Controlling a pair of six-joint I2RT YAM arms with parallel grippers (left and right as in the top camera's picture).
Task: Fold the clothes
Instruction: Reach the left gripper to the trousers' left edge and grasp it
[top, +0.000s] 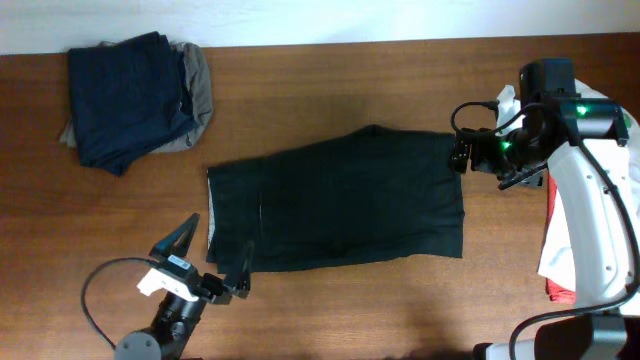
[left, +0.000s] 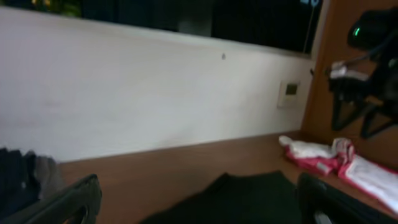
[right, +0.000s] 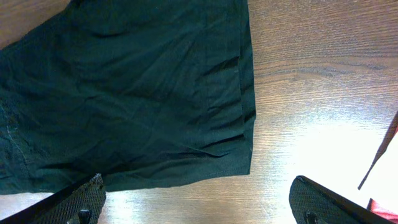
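Observation:
A black garment (top: 340, 200) lies spread flat in the middle of the wooden table. My left gripper (top: 213, 255) is open and empty at the garment's near left corner, high over the table. In the left wrist view the garment (left: 236, 196) lies just ahead, between the open fingers (left: 199, 211). My right gripper (top: 462, 152) is open and empty at the garment's far right corner. The right wrist view shows the hemmed near right corner (right: 186, 106) just ahead of the open fingers (right: 199, 208), with bare wood between them.
A stack of folded navy and grey clothes (top: 130, 95) sits at the back left. A red and white cloth (top: 555, 250) lies at the right edge under the right arm, and it also shows in the left wrist view (left: 336, 158). A white wall (left: 155, 93) stands behind the table.

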